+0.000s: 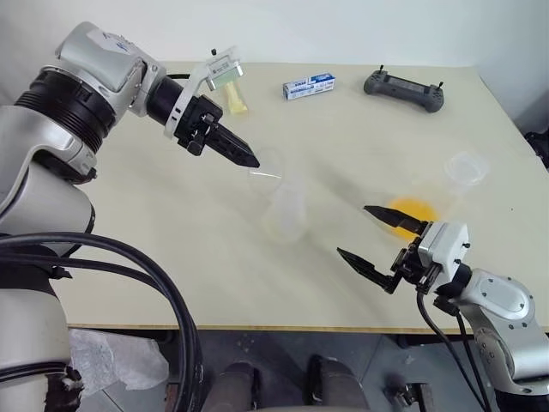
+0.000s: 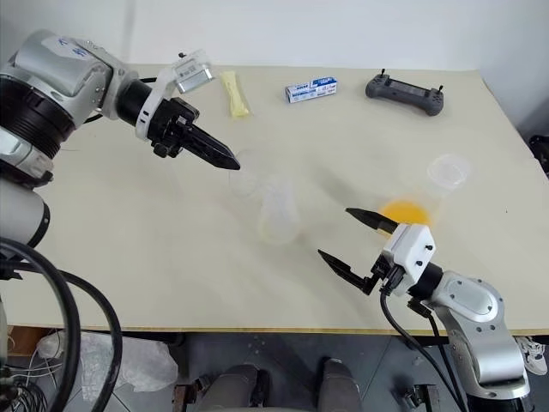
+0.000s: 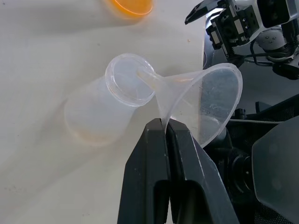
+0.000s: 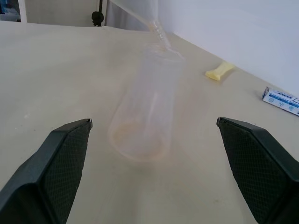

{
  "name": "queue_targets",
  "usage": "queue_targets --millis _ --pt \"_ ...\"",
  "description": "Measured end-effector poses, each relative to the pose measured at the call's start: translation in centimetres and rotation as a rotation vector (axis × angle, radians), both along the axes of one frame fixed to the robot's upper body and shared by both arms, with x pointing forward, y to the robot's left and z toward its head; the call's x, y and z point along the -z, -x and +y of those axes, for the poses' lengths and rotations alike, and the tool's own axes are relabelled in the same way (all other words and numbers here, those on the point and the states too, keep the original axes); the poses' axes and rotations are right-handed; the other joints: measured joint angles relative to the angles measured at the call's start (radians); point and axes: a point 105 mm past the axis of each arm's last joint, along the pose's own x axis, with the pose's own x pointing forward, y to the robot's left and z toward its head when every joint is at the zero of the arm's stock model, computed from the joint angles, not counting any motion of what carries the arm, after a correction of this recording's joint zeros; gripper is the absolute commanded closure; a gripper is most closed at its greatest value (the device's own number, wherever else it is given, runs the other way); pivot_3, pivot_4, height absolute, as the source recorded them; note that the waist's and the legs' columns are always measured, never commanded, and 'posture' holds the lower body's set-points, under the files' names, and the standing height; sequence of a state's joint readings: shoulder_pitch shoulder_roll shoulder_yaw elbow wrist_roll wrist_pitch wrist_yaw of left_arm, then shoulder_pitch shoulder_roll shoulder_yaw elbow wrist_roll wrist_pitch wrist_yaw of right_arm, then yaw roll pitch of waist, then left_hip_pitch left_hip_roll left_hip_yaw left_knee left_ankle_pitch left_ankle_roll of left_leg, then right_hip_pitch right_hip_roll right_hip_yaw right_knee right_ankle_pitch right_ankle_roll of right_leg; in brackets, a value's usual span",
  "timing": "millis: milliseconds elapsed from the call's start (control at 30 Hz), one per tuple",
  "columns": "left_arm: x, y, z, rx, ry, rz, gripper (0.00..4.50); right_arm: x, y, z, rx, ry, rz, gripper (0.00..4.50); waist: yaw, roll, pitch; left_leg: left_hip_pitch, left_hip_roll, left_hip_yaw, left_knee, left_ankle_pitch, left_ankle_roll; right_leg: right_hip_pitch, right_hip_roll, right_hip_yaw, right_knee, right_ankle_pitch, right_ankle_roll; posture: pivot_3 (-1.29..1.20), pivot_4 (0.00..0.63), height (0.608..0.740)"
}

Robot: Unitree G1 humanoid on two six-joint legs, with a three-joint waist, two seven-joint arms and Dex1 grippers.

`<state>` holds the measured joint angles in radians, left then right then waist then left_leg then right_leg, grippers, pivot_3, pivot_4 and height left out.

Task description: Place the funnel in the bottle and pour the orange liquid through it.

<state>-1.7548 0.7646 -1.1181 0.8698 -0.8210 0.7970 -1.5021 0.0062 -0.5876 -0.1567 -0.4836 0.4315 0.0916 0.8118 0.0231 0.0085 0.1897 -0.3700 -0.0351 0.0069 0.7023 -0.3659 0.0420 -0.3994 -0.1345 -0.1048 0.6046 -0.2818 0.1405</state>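
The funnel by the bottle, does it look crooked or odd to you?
Yes. The funnel is tipped nearly sideways, pinched by its rim in the left gripper, with only its spout tip at the bottle mouth, so it isn't seated upright yet.

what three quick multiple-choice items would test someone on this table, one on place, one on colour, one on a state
1. Where is the funnel?
A. pinched in the left claw, spout at the bottle's mouth
B. lying beside the remote
C. held in the right claw

2. What colour is the liquid in the container near the right claw?
A. blue
B. orange
C. green

3. How does the right claw stand?
A. shut on the bottle
B. shut on nothing
C. open, holding nothing

Key: 1 A, the left wrist view shows the rim pinched; 2 B, an orange pool; 3 C, its fingers are spread apart.
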Motion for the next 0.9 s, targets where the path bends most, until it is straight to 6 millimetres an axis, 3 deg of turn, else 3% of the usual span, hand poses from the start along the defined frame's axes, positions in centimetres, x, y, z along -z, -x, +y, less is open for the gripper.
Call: queue_targets --millis 567,900 --pt "1.6 -0.5 -1.3 0.040 -0.072 -0.001 4.46 0.9 0.4 -0.4 0.007 0.000 0.004 0.00 0.001 0.000 0.000 0.000 0.000 0.000 0.001 0.000 0.000 0.000 0.000 0.000 0.000 0.000 0.000 0.00 0.150 0.740" --pt "1.2 -1.4 -2.3 0.059 -0.134 -0.090 4.46 1.2 0.5 -0.1 -0.002 -0.001 0.007 0.00 0.002 0.000 0.000 0.000 -0.001 0.001 0.001 0.000 0.000 0.000 0.000 0.000 0.000 0.000 0.000 0.00 0.150 0.740"
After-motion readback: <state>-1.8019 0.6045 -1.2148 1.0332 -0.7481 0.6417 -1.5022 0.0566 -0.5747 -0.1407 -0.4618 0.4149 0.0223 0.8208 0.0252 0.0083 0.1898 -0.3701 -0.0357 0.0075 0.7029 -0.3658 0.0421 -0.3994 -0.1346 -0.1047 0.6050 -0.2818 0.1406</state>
